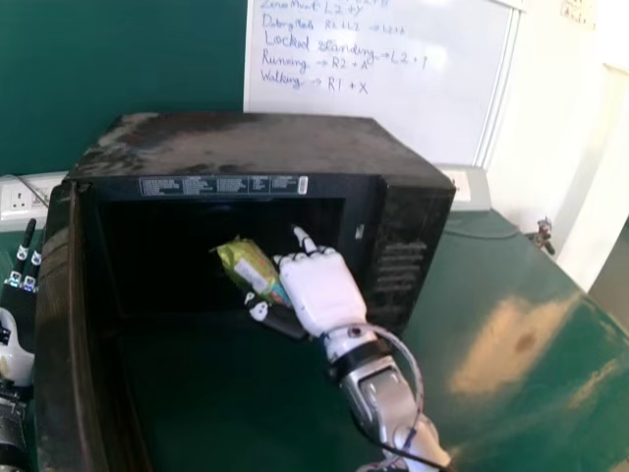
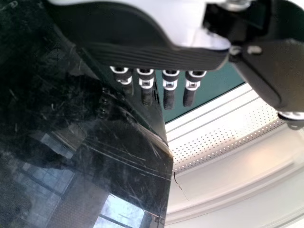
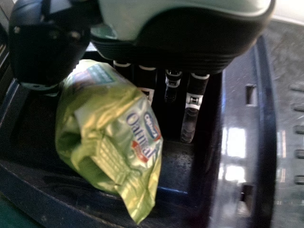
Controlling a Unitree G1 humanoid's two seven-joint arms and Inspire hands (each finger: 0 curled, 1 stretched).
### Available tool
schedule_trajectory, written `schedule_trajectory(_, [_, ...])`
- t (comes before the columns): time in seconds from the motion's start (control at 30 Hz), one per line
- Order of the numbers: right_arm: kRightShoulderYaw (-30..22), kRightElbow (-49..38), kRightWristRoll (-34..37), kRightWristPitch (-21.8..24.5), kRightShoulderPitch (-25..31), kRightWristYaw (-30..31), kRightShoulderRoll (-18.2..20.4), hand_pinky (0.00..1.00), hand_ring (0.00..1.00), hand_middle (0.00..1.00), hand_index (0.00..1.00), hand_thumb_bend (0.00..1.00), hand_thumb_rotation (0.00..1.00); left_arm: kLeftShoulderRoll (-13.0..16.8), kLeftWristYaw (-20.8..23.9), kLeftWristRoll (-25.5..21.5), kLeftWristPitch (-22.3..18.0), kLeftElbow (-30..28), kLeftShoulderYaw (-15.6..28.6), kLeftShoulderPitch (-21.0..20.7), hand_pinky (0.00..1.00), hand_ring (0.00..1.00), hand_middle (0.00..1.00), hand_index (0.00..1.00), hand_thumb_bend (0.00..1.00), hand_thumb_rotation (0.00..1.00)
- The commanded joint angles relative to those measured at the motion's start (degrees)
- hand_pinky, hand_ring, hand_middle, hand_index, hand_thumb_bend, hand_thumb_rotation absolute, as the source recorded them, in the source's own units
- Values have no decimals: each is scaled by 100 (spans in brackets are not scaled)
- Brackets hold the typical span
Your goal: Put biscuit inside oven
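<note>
The black oven point(image 1: 256, 147) stands with its door point(image 1: 74, 344) swung open at the left. At the mouth of its cavity, my right hand point(image 1: 322, 290) holds the green biscuit packet point(image 1: 246, 265) between thumb and fingers, with one finger sticking out. In the right wrist view, the packet point(image 3: 107, 128) lies tilted against the fingers of my right hand point(image 3: 190, 40), before the dark cavity. My left hand point(image 1: 14, 349) is outside the door at the left edge, fingers straight. The left wrist view has my left hand point(image 2: 142, 54) beside the door's glossy surface point(image 2: 104, 161).
A green table point(image 1: 491, 393) extends to the right of the oven. Behind stand a whiteboard point(image 1: 413, 108) and a green wall panel point(image 1: 118, 59). A wall socket point(image 1: 18, 199) sits at the left, and a cable point(image 1: 482, 236) lies behind the oven on the right.
</note>
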Motion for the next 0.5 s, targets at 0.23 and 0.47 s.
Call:
schedule_trajectory(0.23, [195,764,293,-116,-682,-253,173,59,55,47,52,53,0,-322,-86,7,43,375,41,269,0,32,72,98,0,100])
schedule_trajectory(0.47, [298,1531,490,-204,-1062,-605,265,58,56,48,50,53,0,-359,41,12,79,236,26,325,0,31,71,98,8,100])
